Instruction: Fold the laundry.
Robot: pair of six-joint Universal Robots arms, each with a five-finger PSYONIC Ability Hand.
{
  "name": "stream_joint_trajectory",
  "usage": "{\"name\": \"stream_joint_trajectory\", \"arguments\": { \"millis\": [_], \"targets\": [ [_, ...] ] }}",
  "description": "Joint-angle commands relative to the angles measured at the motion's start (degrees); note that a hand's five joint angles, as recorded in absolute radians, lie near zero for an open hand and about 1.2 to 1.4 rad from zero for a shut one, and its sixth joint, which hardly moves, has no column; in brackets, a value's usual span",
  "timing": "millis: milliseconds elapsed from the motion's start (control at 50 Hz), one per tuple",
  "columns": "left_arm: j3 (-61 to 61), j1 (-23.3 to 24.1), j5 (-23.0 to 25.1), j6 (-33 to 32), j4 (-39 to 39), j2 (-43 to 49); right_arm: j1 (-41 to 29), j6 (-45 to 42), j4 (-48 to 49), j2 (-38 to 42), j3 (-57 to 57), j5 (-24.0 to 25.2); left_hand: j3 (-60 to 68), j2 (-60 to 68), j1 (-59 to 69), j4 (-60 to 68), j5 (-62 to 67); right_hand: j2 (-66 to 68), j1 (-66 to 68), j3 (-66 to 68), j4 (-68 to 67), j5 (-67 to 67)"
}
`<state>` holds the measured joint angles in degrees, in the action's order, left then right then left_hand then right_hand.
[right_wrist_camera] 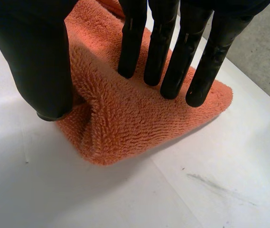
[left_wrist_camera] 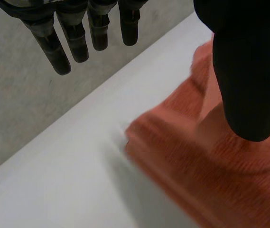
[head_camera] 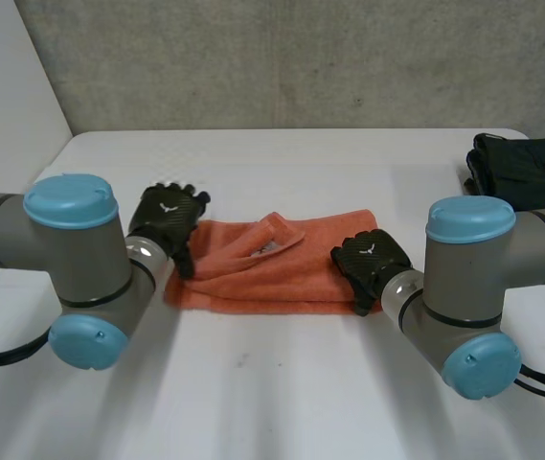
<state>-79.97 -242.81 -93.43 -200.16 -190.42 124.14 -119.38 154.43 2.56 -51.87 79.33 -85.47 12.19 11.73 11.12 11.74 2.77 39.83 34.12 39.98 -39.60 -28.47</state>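
An orange towel (head_camera: pixel 272 273) lies folded into a long strip in the middle of the white table (head_camera: pixel 282 393), with one loose corner turned up on top. My left hand (head_camera: pixel 167 218) hovers at the towel's left end, open. Its straight fingers (left_wrist_camera: pixel 78 38) reach past the cloth over bare table, and its thumb (left_wrist_camera: pixel 248 71) hangs over the towel (left_wrist_camera: pixel 210 161). My right hand (head_camera: pixel 370 259) is on the towel's right end. Its fingers (right_wrist_camera: pixel 172 57) press on top of the towel (right_wrist_camera: pixel 125 118) while the thumb (right_wrist_camera: pixel 40 61) digs into the near edge, pinching a raised ridge of cloth between them.
A dark green folded garment (head_camera: pixel 526 171) sits at the table's back right corner. A grey wall runs behind the table's far edge. Bare table lies in front of the towel and behind it.
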Motion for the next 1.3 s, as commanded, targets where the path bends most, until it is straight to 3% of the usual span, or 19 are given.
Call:
{"name": "stream_joint_trajectory", "arguments": {
  "millis": [20, 180, 340, 440, 560, 780, 820, 840, 960, 1060, 1180, 1300],
  "targets": [
    [0.9, 3.6, 0.4, 0.6, -0.1, -0.6, -0.1, 0.1, 0.2, -0.2, 0.6, 0.0, -0.1, 0.3, 0.9, 0.3, -0.7, 6.3, 12.0, 6.1, -6.5, -7.6],
    [4.3, 4.0, 4.8, 0.4, -0.6, 3.6, 0.0, 0.1, 0.3, -0.3, 0.8, 0.0, -0.3, 0.2, 0.8, 0.2, -0.9, 6.3, 12.0, 6.1, -6.5, -7.6],
    [12.3, 2.9, 4.5, 0.0, -0.5, 10.7, 0.4, 0.1, 0.6, -0.4, 1.3, 0.0, 0.5, 1.0, 1.6, 1.0, 0.0, 7.1, 12.8, 6.9, -7.3, -8.4],
    [15.7, -0.9, 1.9, -0.1, 0.1, 13.4, 1.3, 0.1, 1.5, -0.6, 2.1, 0.0, 1.0, 1.5, 2.1, 1.5, 0.5, 7.9, 13.6, 7.8, -8.2, -9.3],
    [14.3, -4.8, -6.7, -0.4, 0.5, 11.4, 1.9, 0.0, 2.4, -0.9, 2.5, 0.0, 2.1, 2.5, 3.1, 2.5, 1.5, 8.4, 14.1, 8.3, -8.7, -9.8],
    [4.5, -2.4, -3.4, 0.3, 1.2, 1.9, 2.0, 0.0, 3.0, -0.6, 1.9, -0.1, 1.2, 1.7, 2.3, 1.7, 0.6, 16.3, 22.0, 16.2, -16.6, -17.7],
    [3.3, -2.1, -3.3, 0.3, 1.2, 0.9, 2.0, 0.0, 3.1, -0.5, 1.7, -0.1, 1.1, 1.5, 2.1, 1.5, 0.5, 27.9, 33.6, 27.7, -28.1, -29.2],
    [3.0, -2.0, -3.4, 0.3, 1.3, 0.7, 2.0, 0.0, 3.1, -0.4, 1.5, -0.1, 1.1, 1.5, 2.1, 1.5, 0.5, 40.1, 45.8, 39.9, -40.3, -41.4],
    [1.6, -2.2, -3.5, 0.5, 1.5, -1.9, 3.5, -0.8, 2.2, -1.1, 2.7, -0.1, 0.7, 1.2, 1.8, 1.2, 0.1, 40.2, 45.9, 40.0, -40.4, -41.5],
    [-0.4, -2.7, -3.5, 0.4, 1.5, -4.8, 7.1, -6.2, 1.8, -3.7, 7.2, -0.4, -0.1, 0.3, 0.9, 0.3, -0.7, 40.2, 45.9, 40.0, -40.4, -41.5],
    [-4.1, -3.7, -3.3, 0.3, 1.5, -9.2, 11.8, -19.0, 2.3, -12.0, 11.0, -0.8, -0.6, -0.2, 0.4, -0.2, -1.2, 40.2, 45.9, 40.0, -40.4, -41.5],
    [-6.4, -3.7, -1.6, 0.6, 1.5, -11.7, 8.0, -23.8, 2.4, -13.3, 5.0, -0.8, -0.6, -0.2, 0.4, -0.2, -1.2, 40.2, 45.9, 40.0, -40.4, -41.5]
  ]
}}
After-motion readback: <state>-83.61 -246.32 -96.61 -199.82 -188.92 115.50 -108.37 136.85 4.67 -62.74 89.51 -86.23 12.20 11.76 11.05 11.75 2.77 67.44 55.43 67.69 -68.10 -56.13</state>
